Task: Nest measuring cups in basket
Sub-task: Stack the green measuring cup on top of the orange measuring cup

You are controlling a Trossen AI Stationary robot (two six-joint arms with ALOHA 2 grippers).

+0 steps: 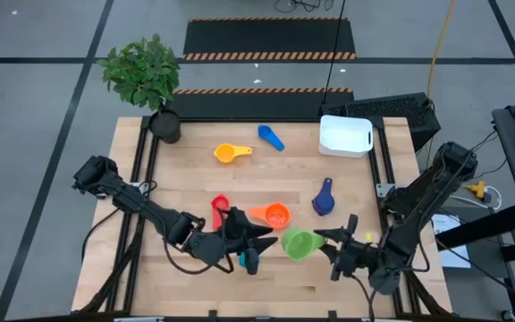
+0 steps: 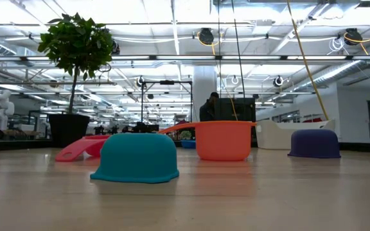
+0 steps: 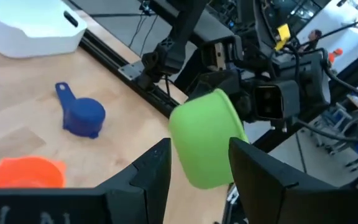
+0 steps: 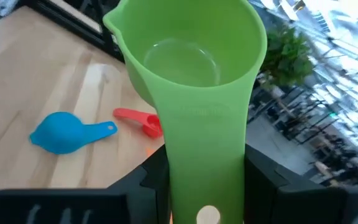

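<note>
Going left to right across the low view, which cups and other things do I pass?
Dark plant pot → red cup → teal cup, upside down → orange cup → white basket → navy cup, upside down.

There are seven measuring cups: one yellow cup (image 1: 227,153), one mid blue cup (image 1: 271,137), one navy cup (image 1: 324,199), one orange cup (image 1: 273,215), one red cup (image 1: 219,210), one green cup (image 1: 299,243) and one light blue cup (image 2: 138,158). There is one white basket (image 1: 345,136), one plant (image 1: 144,72) in one dark pot (image 1: 164,126), and one desk (image 1: 195,179).
</note>
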